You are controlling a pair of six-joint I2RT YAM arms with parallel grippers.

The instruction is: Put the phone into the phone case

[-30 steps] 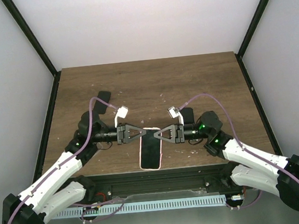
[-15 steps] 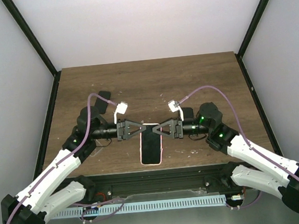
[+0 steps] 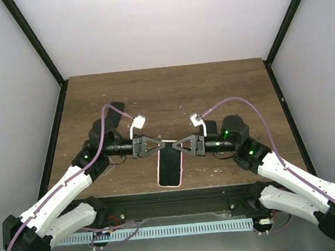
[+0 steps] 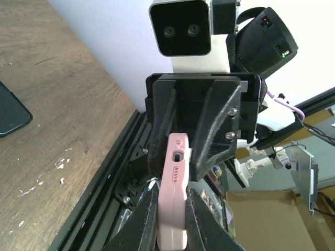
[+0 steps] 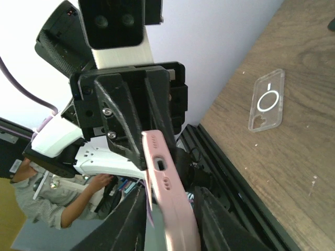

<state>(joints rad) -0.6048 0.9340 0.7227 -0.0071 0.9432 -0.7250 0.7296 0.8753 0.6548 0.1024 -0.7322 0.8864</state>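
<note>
A phone with a black screen (image 3: 170, 164) sits inside a pink case (image 3: 181, 170), held above the table's near edge, far end up. My left gripper (image 3: 159, 145) is shut on the pink case's far end (image 4: 176, 194), its fingers (image 4: 146, 219) pressed on both faces. My right gripper (image 3: 178, 145) faces it from the other side, and its fingers (image 5: 208, 217) stand around the pink case's edge (image 5: 168, 201) with a gap on one side. The two grippers nearly touch tip to tip.
A clear case with a white ring (image 5: 266, 100) lies flat on the wooden table (image 3: 165, 96). A dark flat object (image 3: 114, 109) lies far left, and another dark object (image 3: 209, 125) sits behind the right wrist. The black frame rail (image 3: 174, 198) runs along the near edge.
Both grippers barely moved, and the right one opened a little. The cased phone straightened from a slight tilt.
</note>
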